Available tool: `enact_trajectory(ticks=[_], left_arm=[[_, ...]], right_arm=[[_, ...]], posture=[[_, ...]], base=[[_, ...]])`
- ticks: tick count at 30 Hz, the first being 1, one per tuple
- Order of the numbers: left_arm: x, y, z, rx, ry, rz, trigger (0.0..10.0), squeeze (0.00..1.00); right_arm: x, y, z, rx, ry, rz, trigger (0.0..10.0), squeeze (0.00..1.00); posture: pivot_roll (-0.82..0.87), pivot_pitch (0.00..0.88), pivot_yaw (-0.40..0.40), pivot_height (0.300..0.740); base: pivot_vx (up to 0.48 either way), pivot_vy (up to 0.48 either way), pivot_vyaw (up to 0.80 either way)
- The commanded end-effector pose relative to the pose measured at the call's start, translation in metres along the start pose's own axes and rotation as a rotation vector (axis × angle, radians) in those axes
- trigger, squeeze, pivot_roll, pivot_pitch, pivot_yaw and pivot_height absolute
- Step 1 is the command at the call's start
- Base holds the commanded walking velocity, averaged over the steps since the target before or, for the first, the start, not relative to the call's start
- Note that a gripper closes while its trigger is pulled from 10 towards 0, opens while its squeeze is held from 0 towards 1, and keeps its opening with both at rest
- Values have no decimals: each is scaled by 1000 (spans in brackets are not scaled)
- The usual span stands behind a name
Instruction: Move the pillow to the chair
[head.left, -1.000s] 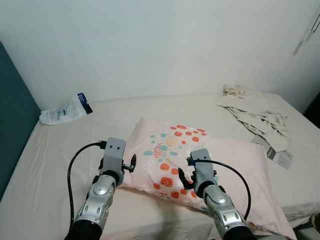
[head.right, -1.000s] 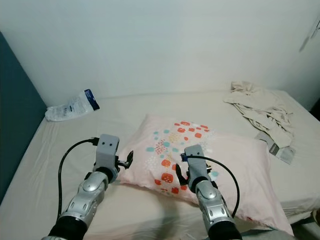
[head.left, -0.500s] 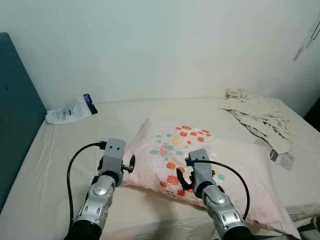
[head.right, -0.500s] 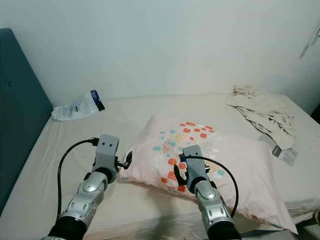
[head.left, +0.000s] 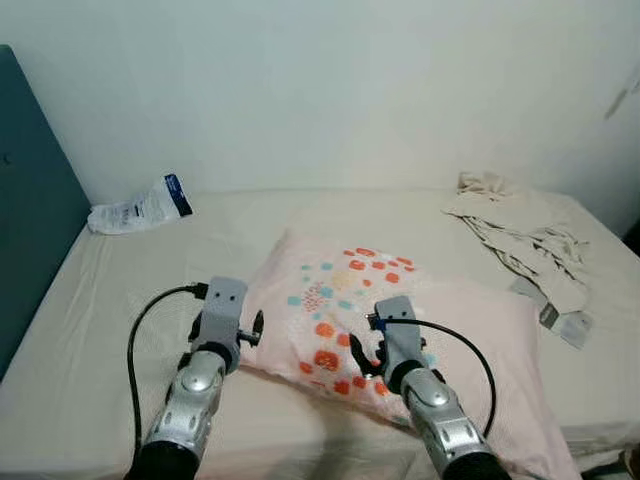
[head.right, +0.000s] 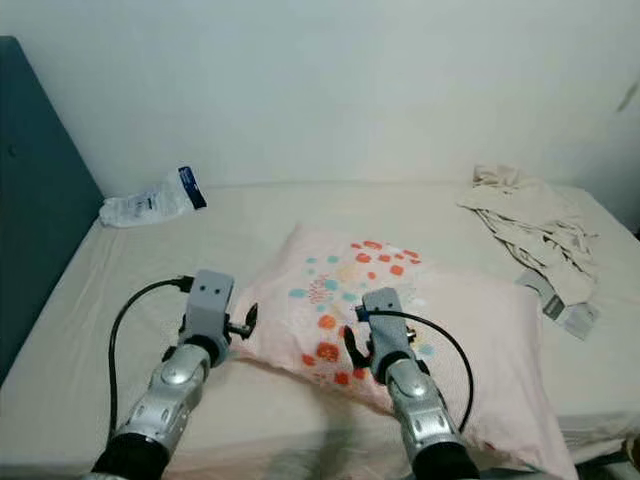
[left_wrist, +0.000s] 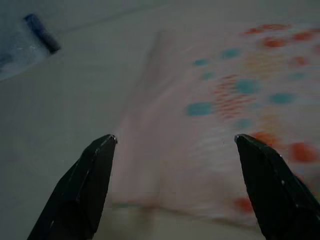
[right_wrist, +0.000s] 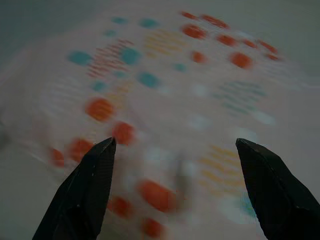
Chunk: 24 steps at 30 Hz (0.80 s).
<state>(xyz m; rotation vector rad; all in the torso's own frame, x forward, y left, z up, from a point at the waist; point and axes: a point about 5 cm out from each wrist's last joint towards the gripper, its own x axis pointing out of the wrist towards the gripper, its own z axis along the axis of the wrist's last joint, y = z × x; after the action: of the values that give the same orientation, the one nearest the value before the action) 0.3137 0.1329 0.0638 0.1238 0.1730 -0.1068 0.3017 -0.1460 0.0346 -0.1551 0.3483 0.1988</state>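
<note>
— Silver arms first: how many do you count at the bottom of the frame?

— Two. Your left gripper sits lower left of centre, forearm rising from the bottom edge, its tips just beside the pillow's near-left edge. Your right gripper is lower centre, over the pillow's near part with the orange dots. In both wrist views the black fingers stand wide apart with nothing between them, and you hold nothing.

— And the pillow?

— One pink pillow, printed with orange and teal dots, lies flat on the beige bed in the middle of the frame. Its long axis runs from centre-left toward the lower right, a corner pointing up toward the wall.

— What else, farther back?

— One crumpled beige cloth at the upper right of the bed, with a small grey packet below it near the right edge. One white plastic pack with a dark blue end lies at the upper left by the teal headboard. Behind everything, a pale wall.
</note>
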Motion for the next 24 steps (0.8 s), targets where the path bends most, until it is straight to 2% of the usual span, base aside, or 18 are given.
enact_trajectory(ticks=[1,3,8,24], left_arm=[[-1,1,-3,19,8,5,10000,0],[-1,0,-5,-9,33,-20,10000,0],[0,0,-7,-3,54,-10,10000,0],[2,-1,-4,-10,44,-19,10000,0]], right_arm=[[0,1,0,13,2,2,10000,0],[0,1,0,12,3,2,10000,0],[0,1,1,12,3,2,10000,0],[1,2,3,24,-10,-2,10000,0]], posture=[[-40,55,-24,740],[-40,57,-25,740],[-39,61,-28,740],[-38,60,-21,740]], base=[[0,-326,0],[0,227,0],[0,450,0],[0,0,0]])
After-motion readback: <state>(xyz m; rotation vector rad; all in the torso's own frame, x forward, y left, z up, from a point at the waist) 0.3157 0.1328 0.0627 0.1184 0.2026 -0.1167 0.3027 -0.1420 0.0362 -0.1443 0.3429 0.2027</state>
